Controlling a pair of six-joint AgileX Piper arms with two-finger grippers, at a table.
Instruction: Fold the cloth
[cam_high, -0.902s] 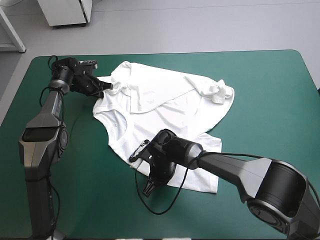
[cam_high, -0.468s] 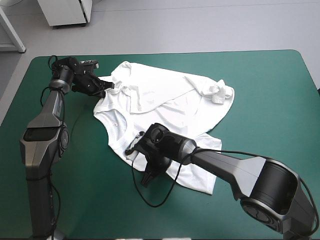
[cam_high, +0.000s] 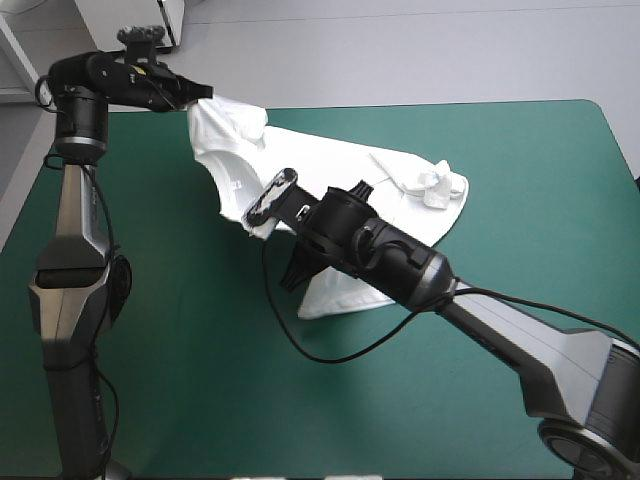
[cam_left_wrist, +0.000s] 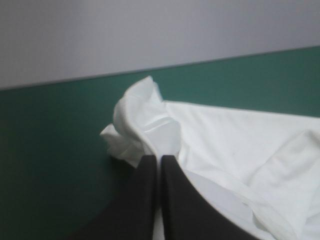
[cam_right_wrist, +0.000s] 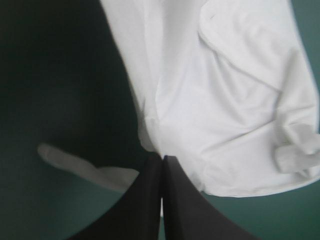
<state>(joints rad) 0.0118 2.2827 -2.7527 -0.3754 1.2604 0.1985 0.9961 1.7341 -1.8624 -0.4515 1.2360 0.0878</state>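
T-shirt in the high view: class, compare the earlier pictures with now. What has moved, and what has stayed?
Both end effectors, already shut on the T-shirt, rose: the left end effector lifted its corner up toward the table's far left, the right end effector raised the near hem toward the middle. The bunched sleeve stayed on the teal-green cover.

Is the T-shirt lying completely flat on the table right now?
No, in the high view the left gripper and right gripper hold much of the T-shirt lifted off the teal-green cover.
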